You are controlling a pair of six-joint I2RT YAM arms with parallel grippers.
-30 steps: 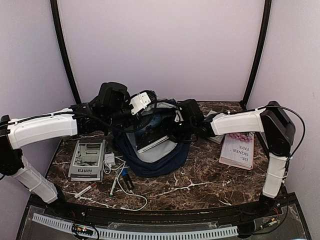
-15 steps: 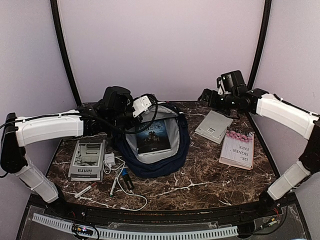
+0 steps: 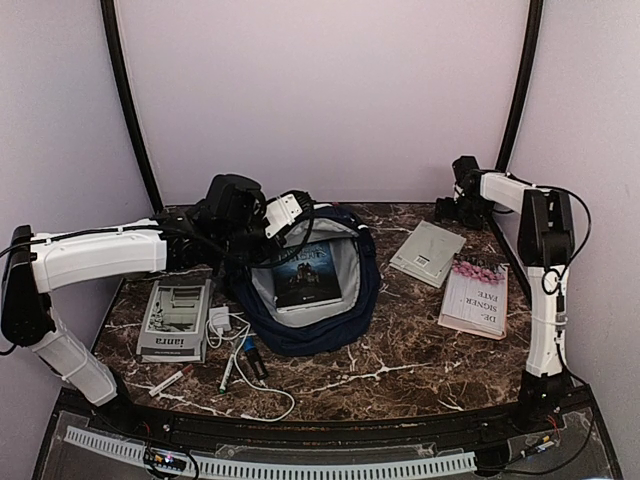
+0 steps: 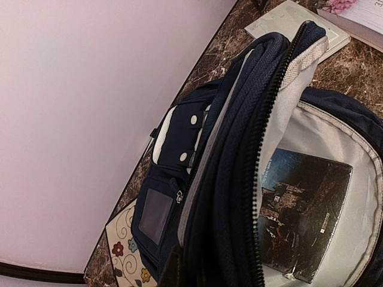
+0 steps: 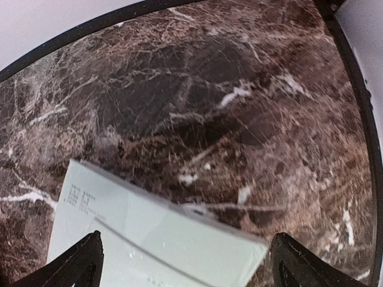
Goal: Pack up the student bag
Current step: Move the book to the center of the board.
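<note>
Marble table (image 3: 400, 360), student bag (image 3: 300, 330) rim in the shut left hand (image 3: 260, 240), empty right hand (image 5: 188, 260) wide-open, well apart.

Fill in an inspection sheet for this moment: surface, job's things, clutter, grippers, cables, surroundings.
Surface: brown marble table, white-veined.
Job's things: bag lies unzipped, with a dark book inside.
Clutter: grey booklet, flowered book, box, pens.
Grippers: left gripper shut on the bag's rim; right gripper open above the grey booklet, fingers holding nothing.
Cables: white cable loose on the table by the pens.
Surroundings: lilac walls, black posts.
</note>
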